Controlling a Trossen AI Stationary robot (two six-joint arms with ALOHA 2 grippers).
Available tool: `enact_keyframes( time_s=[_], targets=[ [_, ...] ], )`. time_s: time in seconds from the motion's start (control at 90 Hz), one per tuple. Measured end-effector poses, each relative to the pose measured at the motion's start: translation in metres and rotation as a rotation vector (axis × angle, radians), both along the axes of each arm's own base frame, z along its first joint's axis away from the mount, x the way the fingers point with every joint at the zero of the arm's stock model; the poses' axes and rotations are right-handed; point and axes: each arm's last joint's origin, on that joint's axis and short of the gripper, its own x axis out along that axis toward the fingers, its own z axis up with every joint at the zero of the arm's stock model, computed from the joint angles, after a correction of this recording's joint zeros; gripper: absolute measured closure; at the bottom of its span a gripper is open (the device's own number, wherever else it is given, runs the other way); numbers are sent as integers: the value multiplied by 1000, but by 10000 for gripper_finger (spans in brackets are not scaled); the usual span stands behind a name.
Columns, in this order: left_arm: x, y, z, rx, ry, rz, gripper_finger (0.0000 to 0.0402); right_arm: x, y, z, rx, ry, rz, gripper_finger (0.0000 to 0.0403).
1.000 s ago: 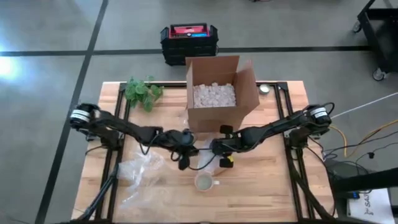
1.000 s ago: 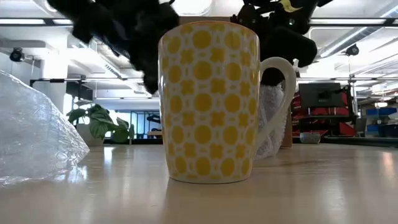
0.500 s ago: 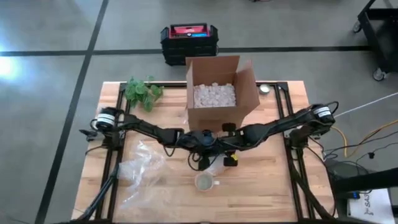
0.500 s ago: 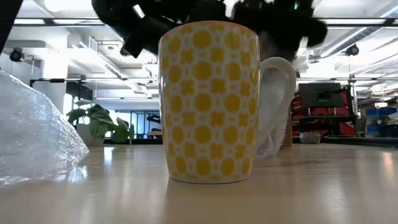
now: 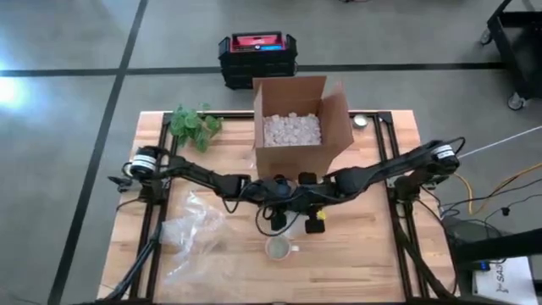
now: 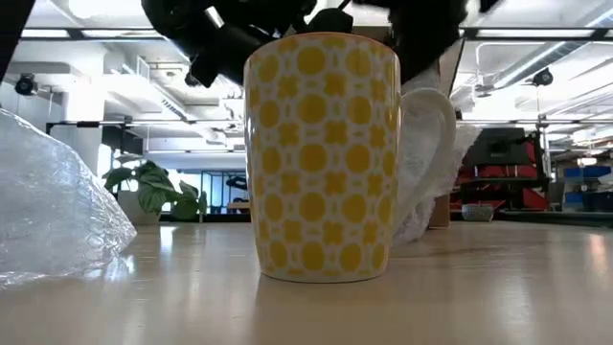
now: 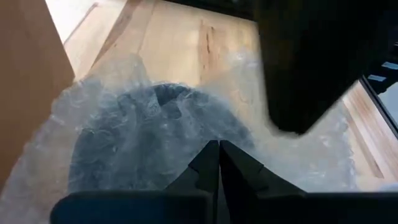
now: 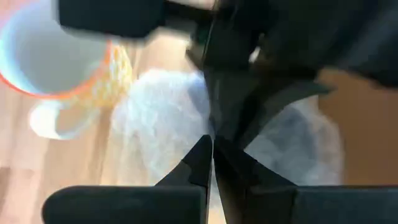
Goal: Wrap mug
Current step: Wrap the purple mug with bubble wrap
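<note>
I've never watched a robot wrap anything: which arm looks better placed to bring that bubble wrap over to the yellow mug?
It's close. Both grippers, left and right, are shut on the bubble wrap sheet, just behind the mug. Left seems slightly nearer it, but both probably carry together.

In the low view the mug (image 6: 324, 158) hides most of the bubble wrap sheet (image 6: 426, 182) behind it, and both arms are cut off above.
</note>
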Motion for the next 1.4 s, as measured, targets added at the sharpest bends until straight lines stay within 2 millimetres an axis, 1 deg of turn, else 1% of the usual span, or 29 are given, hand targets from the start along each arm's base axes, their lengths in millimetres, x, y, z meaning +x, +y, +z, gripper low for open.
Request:
enact_keyframes(
  time_s=[0.056,0.189,0.356,0.456,0.533,0.722,0.8,0.9,1.022,1.078,1.156,1.256,1.322,1.4],
  targets=[
    [-1,0,0,-4,8,3,401,1,-4,-10,-13,26,-12,401],
    [-3,1,4,0,11,11,400,2,-13,-25,-41,61,-37,401],
    [-11,1,17,-1,15,10,401,2,-18,-27,-57,51,-58,401],
    [-18,0,38,1,-16,-3,399,2,-20,-30,-63,64,-64,401],
    [-24,0,50,3,-18,-1,400,1,-20,-30,-61,64,-65,401],
    [-43,-4,56,39,110,4,401,-1,-20,-34,-57,68,-74,401],
    [-51,-7,50,75,195,27,401,-1,-20,-34,-54,67,-80,401],
    [-67,-10,28,128,346,68,401,-1,-20,-34,-53,61,-80,401],
    [-75,-11,7,106,327,99,401,1,-20,-34,-53,45,-71,401],
    [-76,-11,-4,90,277,102,401,1,-20,-34,-54,41,-65,401],
    [-75,-11,-13,64,157,104,401,2,-20,-34,-51,32,-64,401],
    [-70,-9,-8,25,-34,108,401,2,-20,-33,-48,24,-66,401],
    [-67,-8,-3,8,-108,113,401,3,-20,-33,-43,18,-74,401],
    [-63,-8,3,13,-142,110,401,4,-19,-33,-37,7,-78,401]
  ],
)
